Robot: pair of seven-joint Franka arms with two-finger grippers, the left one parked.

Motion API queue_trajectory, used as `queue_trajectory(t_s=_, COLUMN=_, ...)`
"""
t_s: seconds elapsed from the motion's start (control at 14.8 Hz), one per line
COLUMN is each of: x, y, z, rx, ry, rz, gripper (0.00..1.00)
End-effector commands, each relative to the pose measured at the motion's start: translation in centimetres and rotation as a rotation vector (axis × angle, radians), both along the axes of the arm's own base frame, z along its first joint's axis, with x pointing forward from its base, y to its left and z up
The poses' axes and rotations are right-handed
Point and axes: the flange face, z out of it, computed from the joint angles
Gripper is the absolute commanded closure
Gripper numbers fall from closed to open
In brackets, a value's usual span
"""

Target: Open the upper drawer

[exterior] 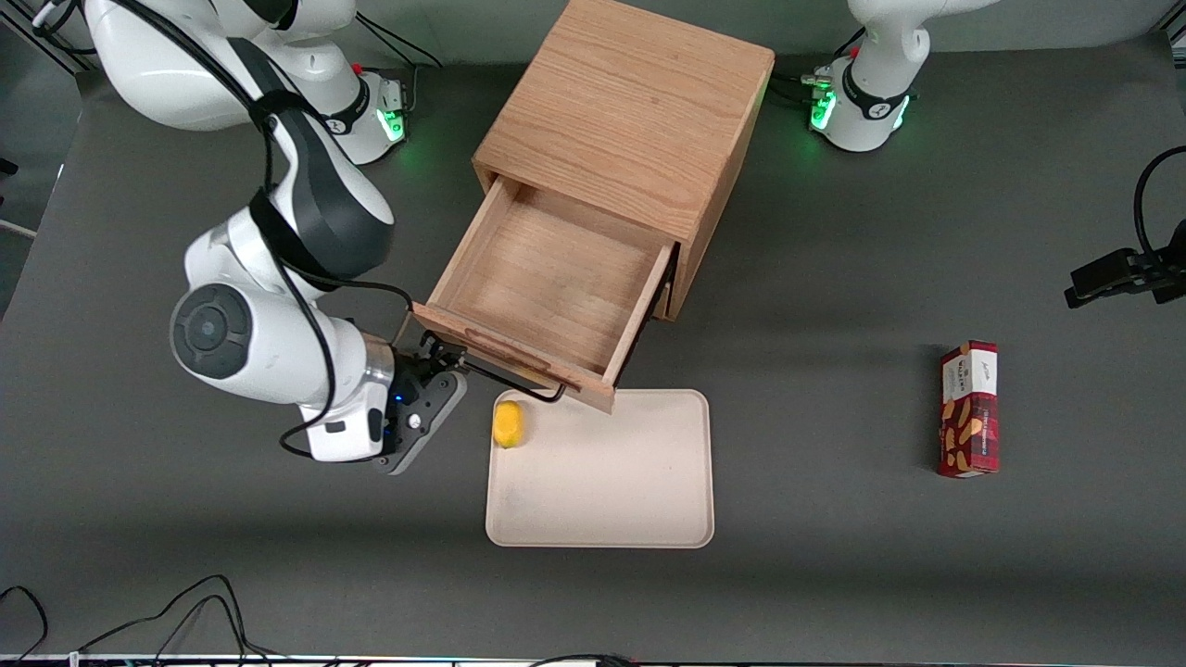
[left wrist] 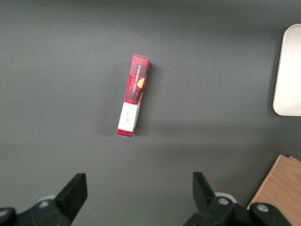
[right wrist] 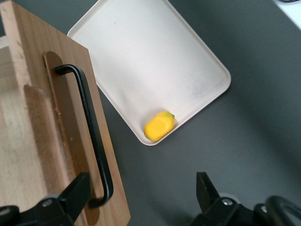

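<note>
Gripper (exterior: 443, 363) at the working-arm end of the black wire handle (exterior: 515, 380), fingers spread wide; one fingertip (right wrist: 79, 188) sits just beside the handle's end, the other fingertip (right wrist: 205, 186) is apart over bare table, nothing held. Whether a finger touches the handle can't be told. Upper drawer (exterior: 547, 292) pulled well out of the oak cabinet (exterior: 625, 116), interior empty, its front overhanging the edge of the beige tray (exterior: 602, 482). Yellow fruit-like obj. (exterior: 508, 423) lies in the tray corner nearest the gripper, w/ a small green tip. Red snack box (exterior: 969, 409) lies on the dark table (exterior: 834, 574) toward the parked arm's end, well apart from tray & cabinet.
</note>
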Motion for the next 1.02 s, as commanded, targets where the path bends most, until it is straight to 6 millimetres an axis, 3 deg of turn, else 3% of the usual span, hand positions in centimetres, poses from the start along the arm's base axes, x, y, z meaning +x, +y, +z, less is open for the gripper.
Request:
queue_trajectory(t_s=0.0, x=-3.2, y=-1.4, z=3.1, rx=-0.072, ry=0.024, rz=0.007, gripper=0.00)
queue_trajectory(t_s=0.14, x=-6.5, y=-2.7, z=3.9, rx=-0.144, ry=0.033, rz=0.012, gripper=0.00)
queue_trajectory(t_s=0.41, x=-12.3, y=-7.1, z=7.2, rx=-0.224, ry=0.012, rz=-0.044, gripper=0.00)
queue_trajectory(t_s=0.54, x=-14.6, y=-10.3, z=8.1, rx=-0.248, ry=0.014, rz=-0.119, gripper=0.00)
queue_trajectory(t_s=0.68, x=-16.5, y=-13.8, z=9.1, rx=-0.227, ry=0.027, rz=-0.241, gripper=0.00)
queue_trajectory(t_s=0.81, x=-18.1, y=-17.8, z=9.2, rx=-0.186, ry=0.078, rz=-0.508, gripper=0.00)
queue_trajectory(t_s=0.95, x=-18.2, y=-19.2, z=9.2, rx=-0.208, ry=0.131, rz=-0.656, gripper=0.00)
